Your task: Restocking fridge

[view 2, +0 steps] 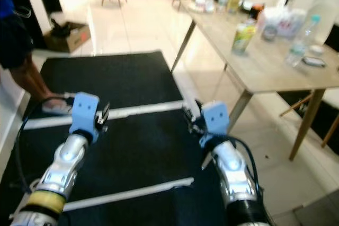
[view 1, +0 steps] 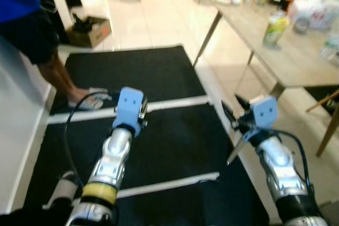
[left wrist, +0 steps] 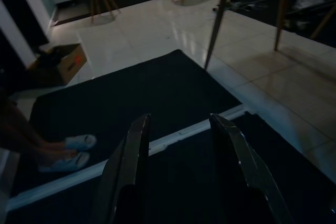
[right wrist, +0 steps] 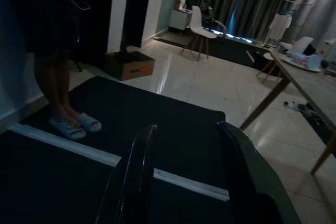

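1. The left gripper point(left wrist: 178, 145) hangs over the black mat point(view 1: 159, 146), fingers spread wide and holding nothing.
2. The right gripper point(right wrist: 189, 156) is likewise wide open and empty above the mat.
3. A wooden table point(view 2: 270, 72) to the right carries a can point(view 2: 242, 36) and bottles point(view 2: 302, 43).
4. A person point(view 1: 32, 30) in slippers stands at the left, near a cardboard box point(view 1: 90, 30).

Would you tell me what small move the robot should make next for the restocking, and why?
Probably a turn to its right toward the wooden table. Both the left gripper and the right gripper are open and hold nothing, hovering over the black mat. The green can and the bottles stand on that table, beyond the grippers.
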